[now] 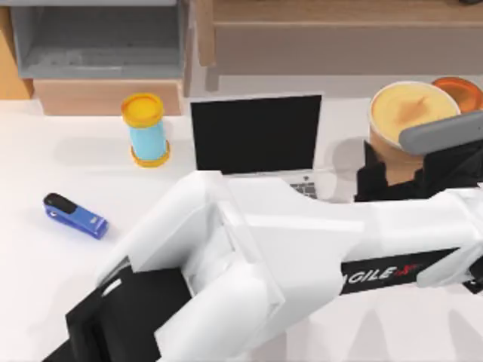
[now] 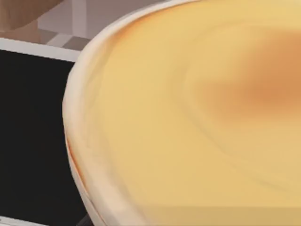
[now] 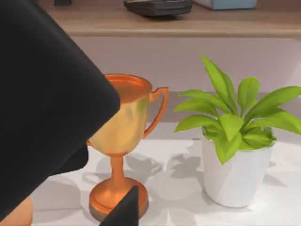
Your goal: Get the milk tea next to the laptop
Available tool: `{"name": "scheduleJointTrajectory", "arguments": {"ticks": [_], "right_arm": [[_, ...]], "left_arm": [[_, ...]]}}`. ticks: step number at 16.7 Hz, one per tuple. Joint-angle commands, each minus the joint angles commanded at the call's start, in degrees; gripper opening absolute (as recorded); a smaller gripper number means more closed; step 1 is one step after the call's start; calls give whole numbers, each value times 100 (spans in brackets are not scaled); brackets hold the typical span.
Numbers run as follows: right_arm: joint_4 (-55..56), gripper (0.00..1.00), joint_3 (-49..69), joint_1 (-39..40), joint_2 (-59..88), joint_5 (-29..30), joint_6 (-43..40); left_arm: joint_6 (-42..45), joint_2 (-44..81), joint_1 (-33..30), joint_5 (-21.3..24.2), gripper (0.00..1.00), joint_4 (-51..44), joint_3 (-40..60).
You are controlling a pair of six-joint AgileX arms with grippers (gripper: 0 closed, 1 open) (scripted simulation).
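1. White arm segments of the left arm (image 1: 302, 249) stretch from the lower left of the top view across the surface (image 1: 45, 158) to the right, ending in a dark wrist at the milk tea (image 1: 411, 113).
2. The left jaws (image 1: 392, 162) sit against the brown side of the milk tea at its near side; whether they are clamped on it or only beside it, I cannot tell.
3. In the left wrist view the creamy top of the milk tea (image 2: 197, 122) lies directly under the camera, with the black screen of the laptop (image 2: 28, 136) just beside its pale rim.
4. The milk tea stands just right of the laptop (image 1: 256, 136), near its right edge, with a narrow strip of bare surface between them.
5. A grey part of the left arm (image 1: 441, 132) crosses the milk tea's right rim; the right jaws' state I cannot tell.
6. Behind the cup, the trophy (image 3: 124, 141) stands close, and a potted plant (image 3: 237, 150) stands beside it in the right wrist view.
7. Well away from the jaws, left of the laptop, are a blue cylinder with a yellow lid (image 1: 146, 128) and a blue stapler (image 1: 74, 215), with open surface around them.
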Motion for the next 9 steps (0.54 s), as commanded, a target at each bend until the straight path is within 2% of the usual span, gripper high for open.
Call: {"name": "scheduleJointTrajectory", "arguments": {"ticks": [3, 9], "right_arm": [[0, 100, 0, 0, 0, 0, 0], [0, 100, 0, 0, 0, 0, 0]], "left_arm": [[0, 0, 0, 0, 98, 0, 0], [0, 0, 0, 0, 100, 0, 0]]}}
